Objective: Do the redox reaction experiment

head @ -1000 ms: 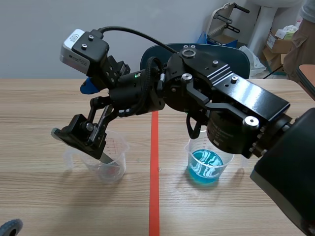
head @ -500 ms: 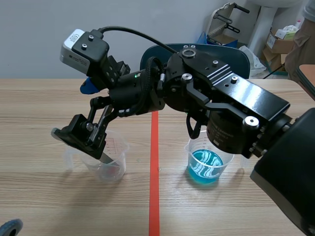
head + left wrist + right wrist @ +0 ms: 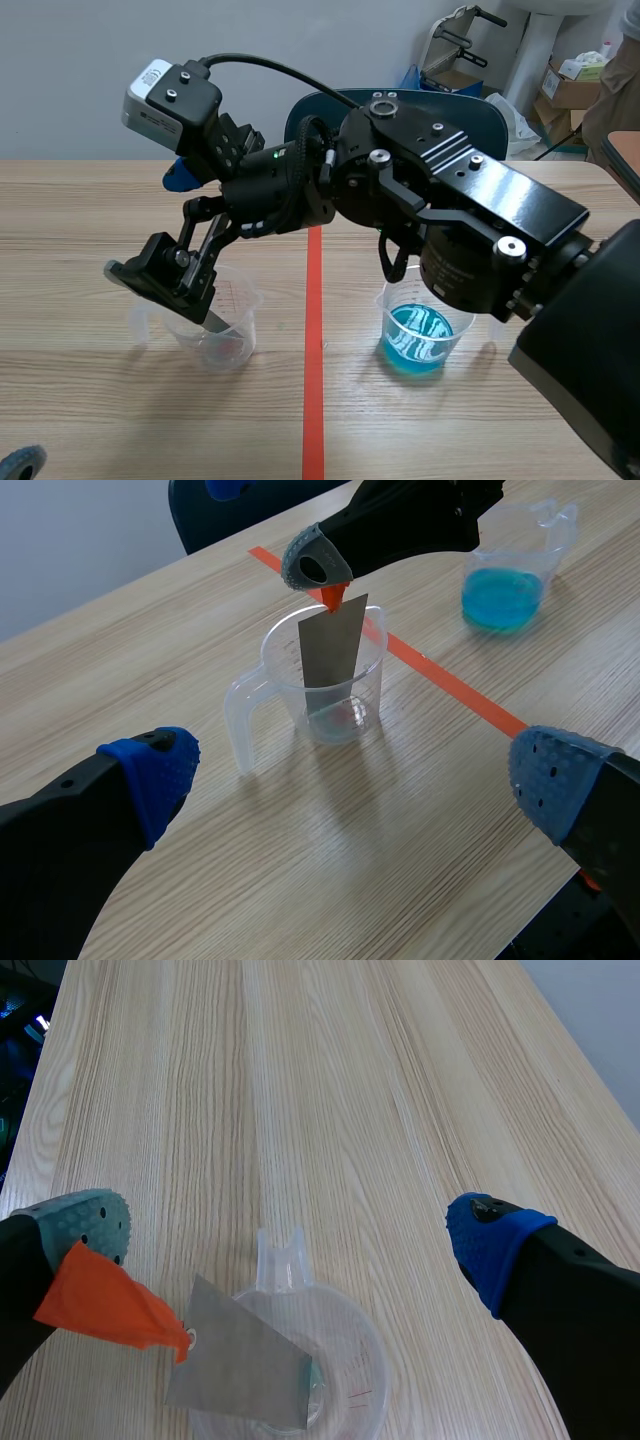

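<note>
The bench (image 3: 90, 200) runs back to a straight far edge, with a dark blue chair (image 3: 480, 110) and cardboard boxes (image 3: 570, 85) beyond it. Plain wood lies between the clear beaker (image 3: 320, 685) and the near edge, and on the beaker's far side too. The right arm (image 3: 470, 210) enters from the right and lies across the middle, above and behind the beaker of blue liquid (image 3: 420, 335), crowding the space over it. An orange-red tape line (image 3: 313, 380) runs between the two beakers, which stand well apart. The right fingers (image 3: 165, 285) hang over the clear beaker, spread wide with nothing clamped between them. The left fingers (image 3: 140, 780) are spread wide too and hold nothing. They sit low over the near bench, with the clear beaker ahead of them. A grey metal sheet (image 3: 333, 645) stands tilted inside that beaker, its top above the rim. An orange tab (image 3: 100, 1295) at the sheet's top corner touches the grey-green pad of one right finger.
</note>
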